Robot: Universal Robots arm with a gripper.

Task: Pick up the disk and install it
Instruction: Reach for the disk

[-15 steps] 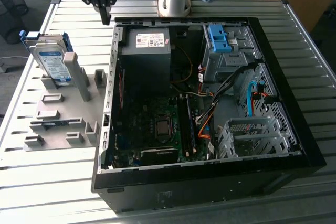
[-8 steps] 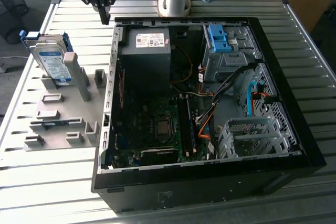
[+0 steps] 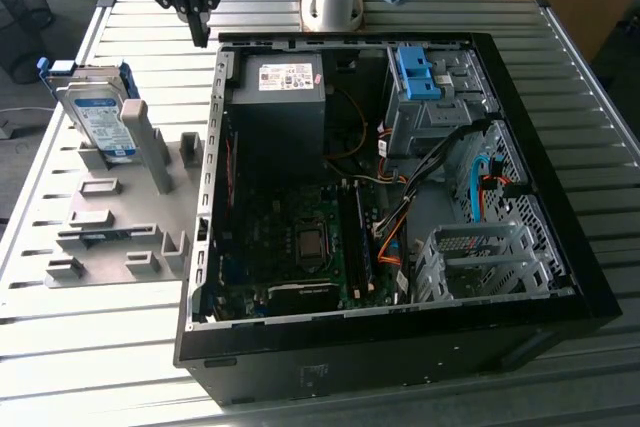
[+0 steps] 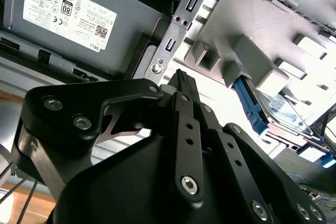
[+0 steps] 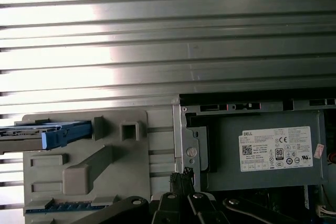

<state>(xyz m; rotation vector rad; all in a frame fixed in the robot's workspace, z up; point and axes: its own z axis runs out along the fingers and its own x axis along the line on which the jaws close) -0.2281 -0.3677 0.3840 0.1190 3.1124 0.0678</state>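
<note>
Our one gripper (image 4: 182, 74) hangs pinched closed, empty. We count one disk (image 3: 100, 119), upright in one grey rack (image 3: 130, 229).

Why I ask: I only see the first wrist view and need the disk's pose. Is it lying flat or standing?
Observer: In the exterior view the disk stands on edge, tilted, label showing, on the grey fixture.
Operator: Is the gripper holding anything?
Observer: No, the gripper hangs shut and empty beside the case's far corner, apart from the disk.
Operator: Anything blue inside the case?
Observer: A blue bracket sits on the drive cage.
</note>
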